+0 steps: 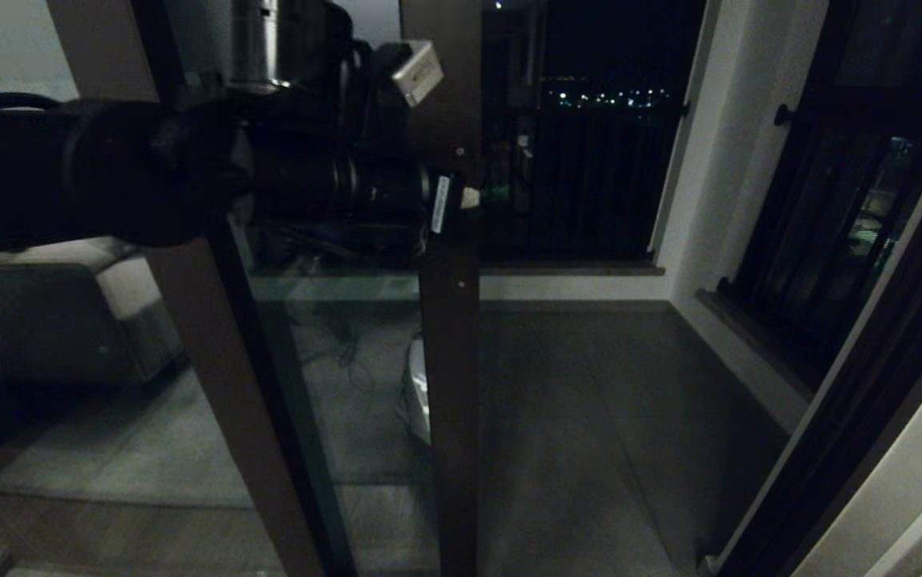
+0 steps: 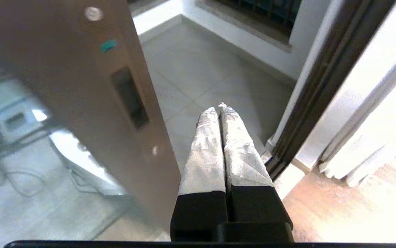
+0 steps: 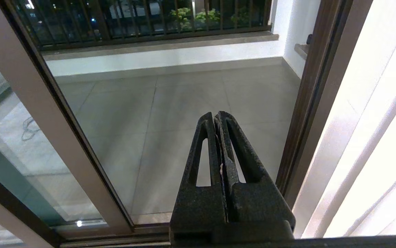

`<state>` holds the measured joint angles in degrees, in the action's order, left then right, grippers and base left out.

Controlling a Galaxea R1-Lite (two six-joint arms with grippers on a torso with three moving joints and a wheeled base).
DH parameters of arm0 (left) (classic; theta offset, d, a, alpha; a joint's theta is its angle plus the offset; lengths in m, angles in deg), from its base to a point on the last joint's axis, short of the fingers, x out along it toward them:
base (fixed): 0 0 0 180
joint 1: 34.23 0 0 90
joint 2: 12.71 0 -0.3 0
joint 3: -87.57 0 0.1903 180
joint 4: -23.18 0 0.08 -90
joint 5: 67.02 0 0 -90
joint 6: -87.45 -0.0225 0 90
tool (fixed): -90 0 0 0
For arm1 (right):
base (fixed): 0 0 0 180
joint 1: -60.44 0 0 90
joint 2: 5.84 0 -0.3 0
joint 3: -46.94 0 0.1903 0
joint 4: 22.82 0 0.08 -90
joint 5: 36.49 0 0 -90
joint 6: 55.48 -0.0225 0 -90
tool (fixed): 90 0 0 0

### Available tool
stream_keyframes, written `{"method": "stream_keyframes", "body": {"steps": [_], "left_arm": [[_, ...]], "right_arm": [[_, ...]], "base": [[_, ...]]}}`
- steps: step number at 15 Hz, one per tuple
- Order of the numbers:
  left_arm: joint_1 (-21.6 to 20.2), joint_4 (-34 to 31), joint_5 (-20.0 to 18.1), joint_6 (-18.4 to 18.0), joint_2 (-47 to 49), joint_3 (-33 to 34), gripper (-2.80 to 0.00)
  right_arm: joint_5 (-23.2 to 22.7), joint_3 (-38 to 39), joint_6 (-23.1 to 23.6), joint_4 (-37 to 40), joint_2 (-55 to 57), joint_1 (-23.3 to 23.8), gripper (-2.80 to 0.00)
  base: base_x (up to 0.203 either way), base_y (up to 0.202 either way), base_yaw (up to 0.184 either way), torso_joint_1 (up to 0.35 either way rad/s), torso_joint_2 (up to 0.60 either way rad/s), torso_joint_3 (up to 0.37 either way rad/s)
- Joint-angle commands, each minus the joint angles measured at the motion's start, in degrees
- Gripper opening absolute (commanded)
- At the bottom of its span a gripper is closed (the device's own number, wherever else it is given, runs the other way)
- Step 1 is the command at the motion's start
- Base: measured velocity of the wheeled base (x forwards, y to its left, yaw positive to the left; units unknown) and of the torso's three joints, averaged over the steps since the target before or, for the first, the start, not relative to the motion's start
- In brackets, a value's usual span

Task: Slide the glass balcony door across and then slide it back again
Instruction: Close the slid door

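The glass balcony door (image 1: 349, 377) stands partly slid across, its dark brown stile (image 1: 449, 361) upright in the middle of the head view. In the left wrist view the stile (image 2: 81, 86) shows its slim recessed handle (image 2: 129, 98). My left gripper (image 2: 218, 109) is shut with nothing in it; its taped fingers (image 2: 205, 151) lie right beside the stile's free edge, just below the handle. In the head view the left arm reaches across to that edge, where the left gripper (image 1: 469, 197) shows. My right gripper (image 3: 215, 115) is shut and empty, hanging low before the open gap.
The doorway's dark jamb (image 1: 870, 385) and a pale curtain (image 2: 373, 131) bound the gap on the right. Tiled balcony floor (image 1: 573, 417) lies beyond, ending at a barred railing (image 1: 589, 184). A white object (image 1: 417, 393) and cables sit behind the glass. A fixed pane's frame (image 1: 220, 361) reflects a sofa.
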<state>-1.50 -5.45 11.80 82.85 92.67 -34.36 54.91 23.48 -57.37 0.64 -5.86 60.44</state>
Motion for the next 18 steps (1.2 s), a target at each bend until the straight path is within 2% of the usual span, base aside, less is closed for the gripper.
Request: {"method": "stream_keyframes", "body": {"steps": [1, 7, 11, 12, 15, 18], "left_arm": [[-3.1, -0.1, 0.0, -0.1, -13.6, 8.3, -2.80], [-17.2, -0.9, 0.1, -0.1, -46.0, 33.8, -2.80], [-30.9, -7.3, 0.5, 0.0, -64.0, 45.4, -2.80], [-32.9, -8.5, 1.8, 0.0, -67.5, 47.2, -2.80], [-34.5, -9.9, 6.6, -0.1, -77.7, 53.4, -2.80], [-34.7, -10.0, 7.9, -0.6, -87.7, 61.9, -2.80]], "right_arm": [[0.0, 0.0, 0.0, 0.0, 0.0, 0.0, -2.80], [0.0, 0.0, 0.0, 0.0, 0.0, 0.0, -2.80], [0.0, 0.0, 0.0, 0.0, 0.0, 0.0, -2.80], [0.0, 0.0, 0.0, 0.0, 0.0, 0.0, -2.80], [0.0, 0.0, 0.0, 0.0, 0.0, 0.0, -2.80], [0.0, 0.0, 0.0, 0.0, 0.0, 0.0, -2.80]], "base": [[0.000, 0.000, 0.000, 0.000, 0.00, 0.000], [0.000, 0.000, 0.000, 0.000, 0.00, 0.000], [0.000, 0.000, 0.000, 0.000, 0.00, 0.000], [0.000, 0.000, 0.000, 0.000, 0.00, 0.000], [0.000, 0.000, 0.000, 0.000, 0.00, 0.000], [0.000, 0.000, 0.000, 0.000, 0.00, 0.000]]}}
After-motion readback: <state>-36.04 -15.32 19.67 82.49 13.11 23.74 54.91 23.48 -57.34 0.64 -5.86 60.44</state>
